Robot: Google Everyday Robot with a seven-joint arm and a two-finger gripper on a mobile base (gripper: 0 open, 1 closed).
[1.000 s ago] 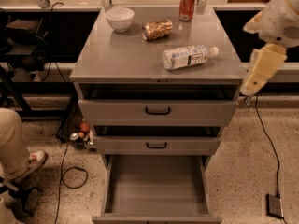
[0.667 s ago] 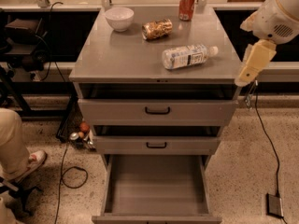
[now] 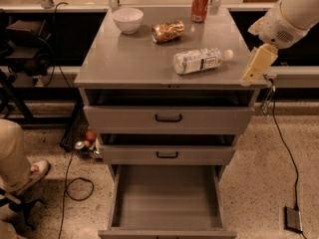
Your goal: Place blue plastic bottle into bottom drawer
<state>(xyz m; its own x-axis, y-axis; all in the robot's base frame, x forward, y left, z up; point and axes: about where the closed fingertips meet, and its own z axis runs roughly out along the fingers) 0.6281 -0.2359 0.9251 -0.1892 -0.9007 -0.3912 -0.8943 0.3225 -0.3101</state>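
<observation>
My gripper hangs by the cabinet's right edge, wide open, so I'd grab the blue plastic bottle across its middle.

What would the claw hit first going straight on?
Likely the front right corner of the grey metal cabinet top; the cream claw beside its right edge points down-left. Depth is unclear.
</observation>
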